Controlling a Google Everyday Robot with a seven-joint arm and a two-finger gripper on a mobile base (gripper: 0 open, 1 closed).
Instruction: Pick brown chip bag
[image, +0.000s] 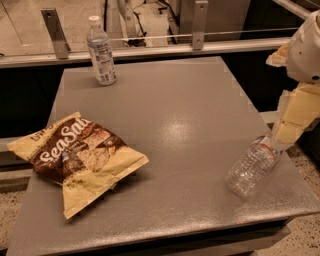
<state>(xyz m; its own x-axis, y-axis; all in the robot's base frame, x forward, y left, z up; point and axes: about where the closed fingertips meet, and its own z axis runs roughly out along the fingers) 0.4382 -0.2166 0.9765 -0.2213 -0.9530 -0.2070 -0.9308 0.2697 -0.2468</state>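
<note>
A grey counter (190, 115) fills most of the view, its matte top marked by a soft glare near the middle. Behind its far edge a metal rail (150, 50) is seen running from side to side, carried by upright brackets.

The brown chip bag (80, 157) is found lying flat on the front left part of the counter, close to the left edge. Its crinkled face is turned upward, with pale-yellow corners, a dark-brown middle panel, white "Sea Salt" lettering and pictured chips. One corner is pointed toward the centre of the counter. Nothing is touching it.

The robot's pale arm (307, 50) is seen coming in at the right edge of the view, over the right side of the counter. The tool (285, 132) is hung at its lower end, well apart from the brown chip bag. The tool is fully open, and nothing is held in it.

A clear water bottle (250, 170) is seen lying on its side at the counter's right front, its neck end hidden behind the raised tool.

A second labelled water bottle (101, 52) with a white cap is stood upright at the back left, near the rail.
</note>
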